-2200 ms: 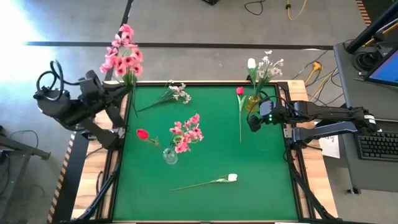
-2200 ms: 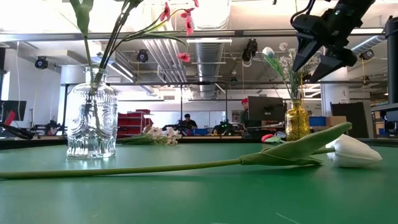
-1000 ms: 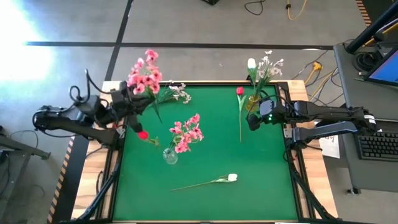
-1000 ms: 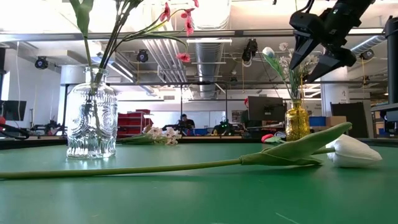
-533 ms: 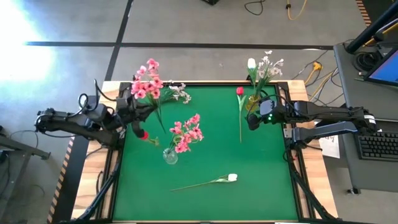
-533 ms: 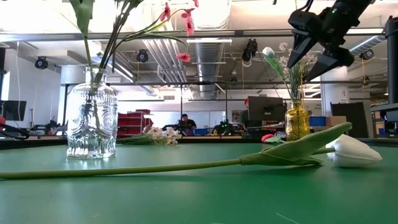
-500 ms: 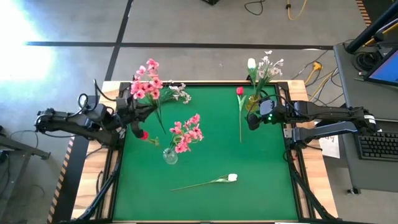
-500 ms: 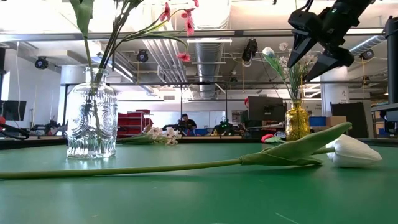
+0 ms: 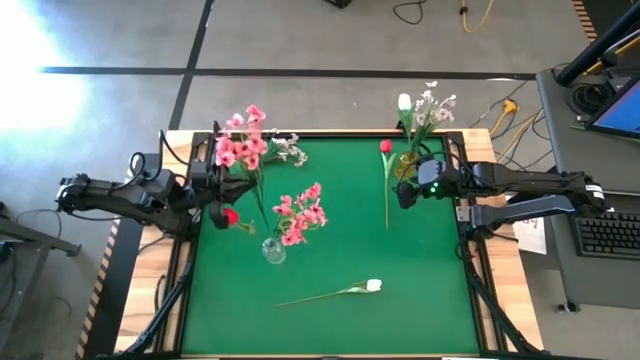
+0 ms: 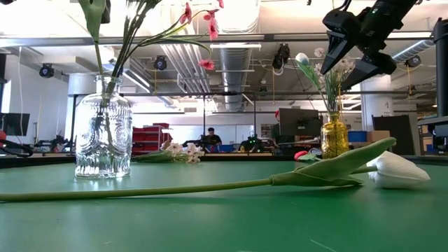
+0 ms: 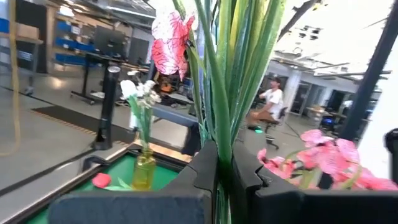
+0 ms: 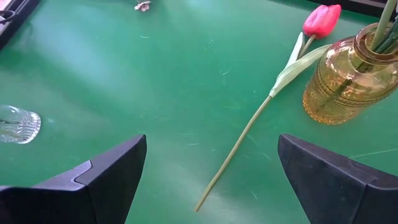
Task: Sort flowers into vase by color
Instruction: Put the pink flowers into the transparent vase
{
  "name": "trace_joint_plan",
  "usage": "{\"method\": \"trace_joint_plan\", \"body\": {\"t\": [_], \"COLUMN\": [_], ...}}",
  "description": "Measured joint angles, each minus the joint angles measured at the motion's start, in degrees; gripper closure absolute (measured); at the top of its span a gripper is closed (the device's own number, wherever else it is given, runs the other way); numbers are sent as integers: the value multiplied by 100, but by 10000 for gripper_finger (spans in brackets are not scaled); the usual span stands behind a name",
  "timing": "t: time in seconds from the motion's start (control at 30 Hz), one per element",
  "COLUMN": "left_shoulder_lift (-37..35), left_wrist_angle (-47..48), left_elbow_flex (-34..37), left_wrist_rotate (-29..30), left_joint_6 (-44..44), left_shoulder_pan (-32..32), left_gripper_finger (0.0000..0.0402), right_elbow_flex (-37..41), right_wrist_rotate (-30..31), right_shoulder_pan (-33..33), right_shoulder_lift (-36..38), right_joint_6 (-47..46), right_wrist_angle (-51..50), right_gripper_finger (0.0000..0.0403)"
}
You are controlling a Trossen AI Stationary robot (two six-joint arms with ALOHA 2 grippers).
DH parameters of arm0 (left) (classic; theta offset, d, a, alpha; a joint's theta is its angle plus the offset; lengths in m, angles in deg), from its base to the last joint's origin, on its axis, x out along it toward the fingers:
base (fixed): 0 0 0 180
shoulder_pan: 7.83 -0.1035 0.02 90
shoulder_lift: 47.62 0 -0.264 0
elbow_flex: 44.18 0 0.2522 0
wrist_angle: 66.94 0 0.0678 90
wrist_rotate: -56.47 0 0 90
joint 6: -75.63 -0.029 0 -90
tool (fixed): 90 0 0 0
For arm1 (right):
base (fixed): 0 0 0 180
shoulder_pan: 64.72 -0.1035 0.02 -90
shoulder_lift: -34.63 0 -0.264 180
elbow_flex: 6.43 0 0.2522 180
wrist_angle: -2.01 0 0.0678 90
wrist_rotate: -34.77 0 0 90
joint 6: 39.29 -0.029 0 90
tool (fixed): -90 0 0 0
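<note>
My left gripper is over the table's left edge, shut on a pink blossom spray. The spray's stem end is above the table, near the clear glass vase. That vase holds another pink spray. One red tulip lies by the left gripper. A second red tulip lies beside the amber vase, which holds white flowers. A white tulip and a white-blossom spray lie on the mat. My right gripper hovers open near the amber vase. My left gripper pinches the pink spray's bundle of green stems between its two fingers, which lie across the stems and reach in from the table's left. The spray is lifted clear. Its blossoms are above the fingers and its stem end hangs below.
The green mat has bare room along its near side and in the middle. The second red tulip's long stem runs toward the near side in front of my right gripper. People and shelving show in the room behind the table.
My left gripper has carried the pink spray from high over the table's far left corner toward the right, in over the mat and closer to the clear vase. It has stayed shut on the stems. The right arm has kept nearly still.
</note>
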Motion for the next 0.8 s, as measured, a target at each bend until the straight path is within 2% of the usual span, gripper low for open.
{"method": "trace_joint_plan", "body": {"t": [0.8], "left_shoulder_lift": [183], "left_wrist_angle": [-39], "left_elbow_flex": [96], "left_wrist_rotate": [-292], "left_joint_6": [297], "left_shoulder_pan": [117], "left_gripper_finger": [401], "right_elbow_flex": [0], "right_wrist_rotate": [0], "right_shoulder_pan": [0], "right_shoulder_lift": [1], "right_joint_6": [0], "right_wrist_angle": [2], "right_gripper_finger": [46]}}
